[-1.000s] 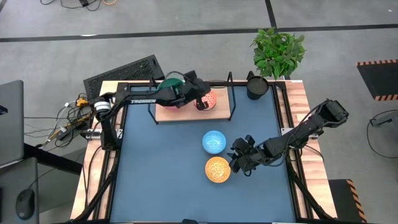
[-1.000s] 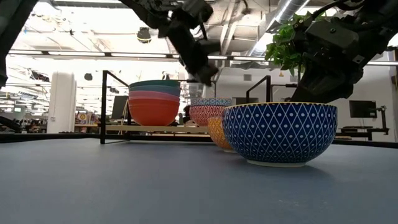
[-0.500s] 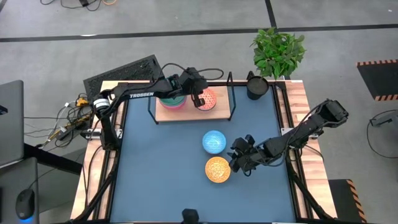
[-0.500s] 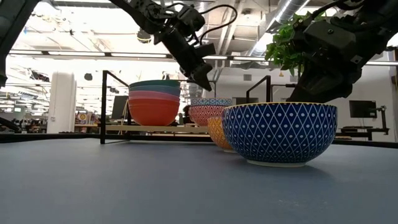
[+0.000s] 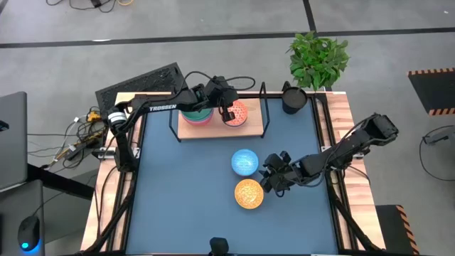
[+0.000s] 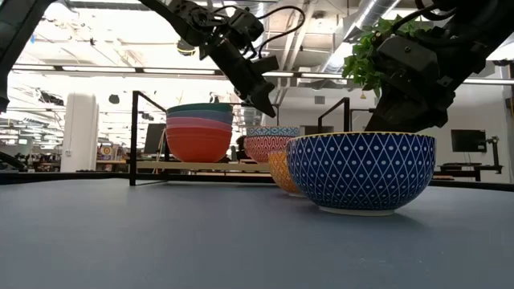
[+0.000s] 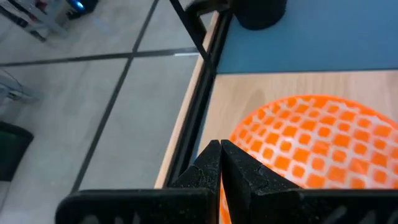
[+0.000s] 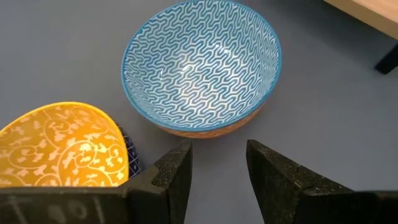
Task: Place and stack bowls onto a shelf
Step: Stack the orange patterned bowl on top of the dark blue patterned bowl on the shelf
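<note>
Above shelf point(image 5: 213, 129), left end effector point(image 5: 227, 112) closed; right end effector point(image 5: 272, 178) open beside bowls.

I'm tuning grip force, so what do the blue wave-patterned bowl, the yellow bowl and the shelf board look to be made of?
Blue wave-patterned bowl: probably glazed ceramic; glossy inside with soft highlights, painted pattern. Could be melamine.
Yellow bowl: likely the same; smooth sheen, printed motif.
Shelf board: light wood or wood laminate, matte, with faint grain.
</note>
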`<action>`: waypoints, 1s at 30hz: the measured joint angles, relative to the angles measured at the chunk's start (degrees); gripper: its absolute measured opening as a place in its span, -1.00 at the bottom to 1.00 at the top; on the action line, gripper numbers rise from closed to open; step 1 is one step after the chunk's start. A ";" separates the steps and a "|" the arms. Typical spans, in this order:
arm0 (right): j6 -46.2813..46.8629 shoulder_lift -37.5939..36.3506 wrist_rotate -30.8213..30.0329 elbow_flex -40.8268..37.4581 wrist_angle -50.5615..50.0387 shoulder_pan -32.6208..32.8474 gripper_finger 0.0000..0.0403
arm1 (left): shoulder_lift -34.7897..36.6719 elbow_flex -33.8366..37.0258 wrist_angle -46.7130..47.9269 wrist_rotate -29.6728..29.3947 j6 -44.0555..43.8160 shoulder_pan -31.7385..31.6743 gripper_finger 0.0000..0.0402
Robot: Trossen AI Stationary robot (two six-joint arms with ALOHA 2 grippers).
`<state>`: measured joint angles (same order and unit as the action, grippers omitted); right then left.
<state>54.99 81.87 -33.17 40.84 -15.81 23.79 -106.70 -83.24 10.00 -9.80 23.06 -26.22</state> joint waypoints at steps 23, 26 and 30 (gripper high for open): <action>-0.79 -0.02 -0.76 0.00 1.07 -0.04 -0.12 | -3.09 -0.02 0.06 -1.11 -0.46 0.60 -1.00; -4.95 -0.09 -3.48 0.88 3.42 -0.70 -0.12 | -2.28 -0.88 3.69 -1.29 -1.06 1.68 -1.00; -16.61 -1.07 -5.20 6.14 4.31 -2.20 -0.12 | 2.76 -4.89 10.19 -1.39 -1.75 3.58 -1.00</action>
<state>38.38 80.79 -38.37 46.98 -11.50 21.59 -103.94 -88.13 20.19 -11.19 21.31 -22.64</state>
